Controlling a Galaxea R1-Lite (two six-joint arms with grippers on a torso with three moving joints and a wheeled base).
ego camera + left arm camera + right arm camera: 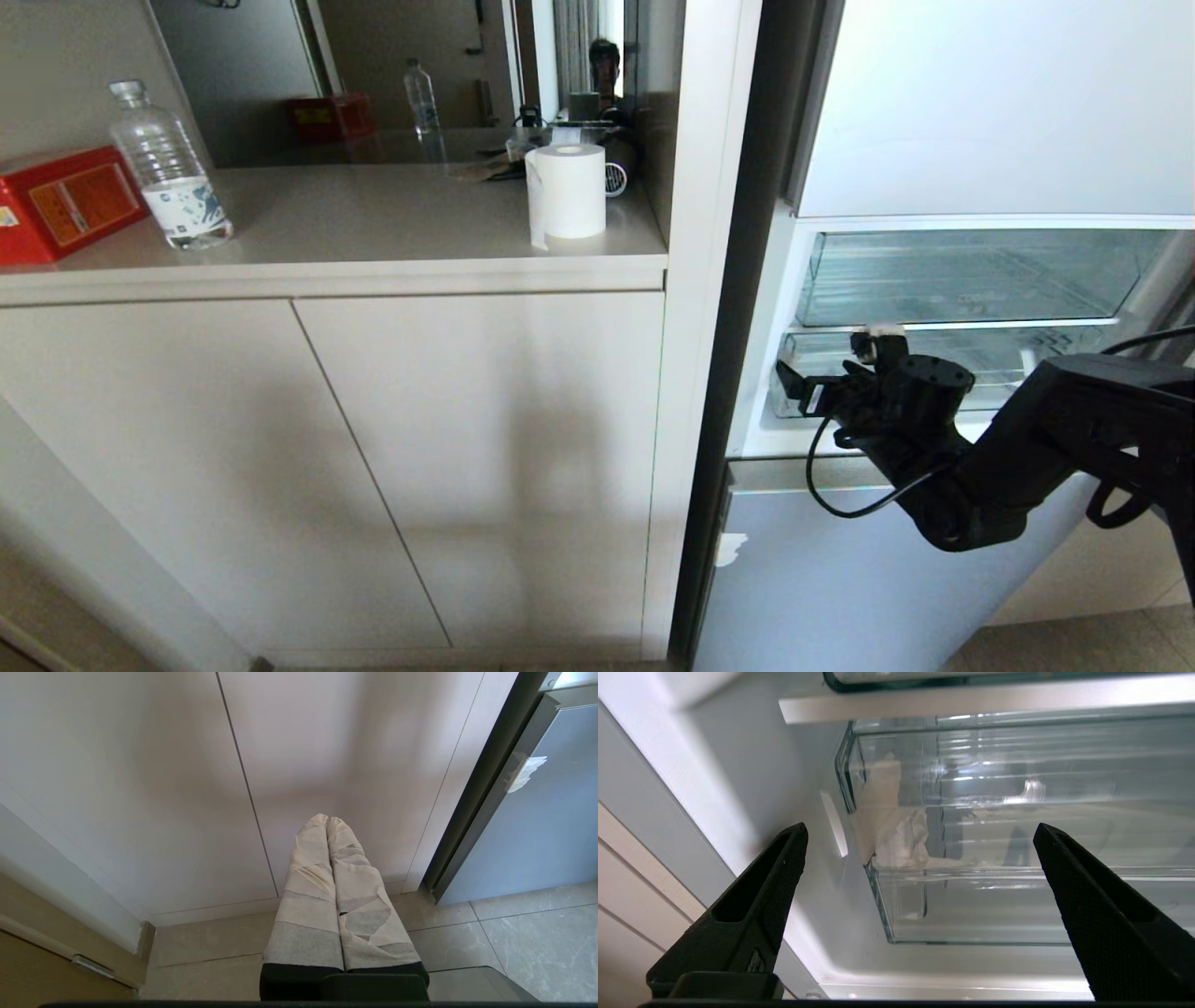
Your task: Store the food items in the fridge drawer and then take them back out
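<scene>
The right claw (794,387) is spread wide and holds nothing. It hangs just in front of the open middle part of the fridge (934,560), at the left corner of the fridge drawer (971,905). This drawer is the lower of two clear bins; the other clear bin (971,275) sits above it. In the right wrist view the drawer's front wall lies between the two black fingers (756,905), with a scrap of pale tape (887,830) on its left corner. I see no food item in any view, neither in the drawer nor on the worktop (373,224), where a water bottle (173,168), a red box (61,201) and a paper roll (567,191) stand.

I judge that the step in hand is to take hold of the drawer's front lip and pull it out. To do this well, the claw should go forward slowly until one finger is over the lip and the other under it, then close fully before pulling. The pull should be straight outward, because a grip near the corner could twist the bin and jam it. The cable (840,495) under the wrist should stay away from the lower door edge.

The left claw (327,826) is clenched, its taped fingers pressed together, and it is parked low before the beige cabinets (187,788), above the floor
</scene>
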